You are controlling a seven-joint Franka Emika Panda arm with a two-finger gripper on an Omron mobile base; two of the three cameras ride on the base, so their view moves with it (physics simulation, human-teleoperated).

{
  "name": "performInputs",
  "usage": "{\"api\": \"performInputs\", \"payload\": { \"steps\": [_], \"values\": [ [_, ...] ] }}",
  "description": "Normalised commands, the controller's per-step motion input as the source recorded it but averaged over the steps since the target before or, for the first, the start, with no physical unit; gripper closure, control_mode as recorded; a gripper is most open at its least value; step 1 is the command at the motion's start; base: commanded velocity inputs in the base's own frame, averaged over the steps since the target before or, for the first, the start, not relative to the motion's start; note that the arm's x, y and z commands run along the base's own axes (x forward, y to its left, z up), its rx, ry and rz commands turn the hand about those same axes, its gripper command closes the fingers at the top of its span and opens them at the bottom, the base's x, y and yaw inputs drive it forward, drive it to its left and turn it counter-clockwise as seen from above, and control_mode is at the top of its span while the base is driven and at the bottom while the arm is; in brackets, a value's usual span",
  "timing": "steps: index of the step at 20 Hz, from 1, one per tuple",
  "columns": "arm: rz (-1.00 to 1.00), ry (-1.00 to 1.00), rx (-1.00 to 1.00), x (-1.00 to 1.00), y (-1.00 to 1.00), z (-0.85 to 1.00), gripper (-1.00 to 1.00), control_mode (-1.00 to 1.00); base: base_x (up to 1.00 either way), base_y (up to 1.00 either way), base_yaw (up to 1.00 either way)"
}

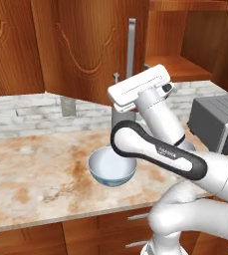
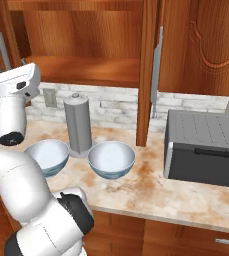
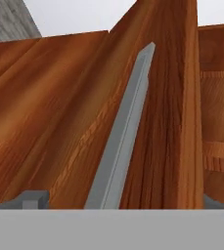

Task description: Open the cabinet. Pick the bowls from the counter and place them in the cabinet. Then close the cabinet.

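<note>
- A reddish-brown wooden wall cabinet (image 2: 86, 45) hangs above a beige stone worktop (image 2: 151, 185) mottled with orange-brown. Both carved doors stand swung out, and a wooden shelf (image 2: 86, 70) shows inside.
- In the hand view, a long silver bar handle (image 3: 121, 141) runs up the edge of one open door (image 3: 50, 112), close in front of the camera.
- The end effector (image 3: 118, 202) has its jaws spread wide and grips nothing; the two grey fingertips (image 3: 33, 199) stand either side of the handle's lower end. They do not touch it.
- Two glossy round bowls rest on the worktop, pale blue-white inside and blue outside. The left bowl (image 2: 47, 156) and the right bowl (image 2: 111, 159) sit just beside a grey upright cylinder (image 2: 79, 124), one on each side of it.
- A dark grey box-shaped appliance (image 2: 206, 147) stands further right on the worktop, well apart from the bowls.
- Handling, as a judgement: the bowls look like rigid glazed ware, probably light but slippery and breakable if dropped or knocked against the shelf.
- The bowls look too wide to span, so the likely hold is one fingertip inside and one outside the thin rim, on the side facing away from the cylinder.
- The curved, glossy wall may let a bowl tilt or slide in the grip, so it wants a firm pinch and a level carry.
- The door is stiff and hinged; its bar handle is the natural hold for closing.
</note>
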Motion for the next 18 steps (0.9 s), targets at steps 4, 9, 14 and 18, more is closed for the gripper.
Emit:
{"api": "performInputs", "payload": {
  "steps": [4,9,14,18],
  "values": [
    [0.03,0.0,-0.13,0.54,1.0,-0.01,-1.0,-1.0,0.0,0.0,0.0],
    [0.03,0.16,-0.13,0.4,1.0,0.02,-1.0,-1.0,0.0,0.0,0.0],
    [0.1,0.12,-0.14,-0.41,1.0,0.01,-1.0,-1.0,0.0,0.0,0.0],
    [0.14,0.0,-0.1,-1.0,1.0,0.18,-1.0,-1.0,0.0,0.0,0.0]
  ]
}}
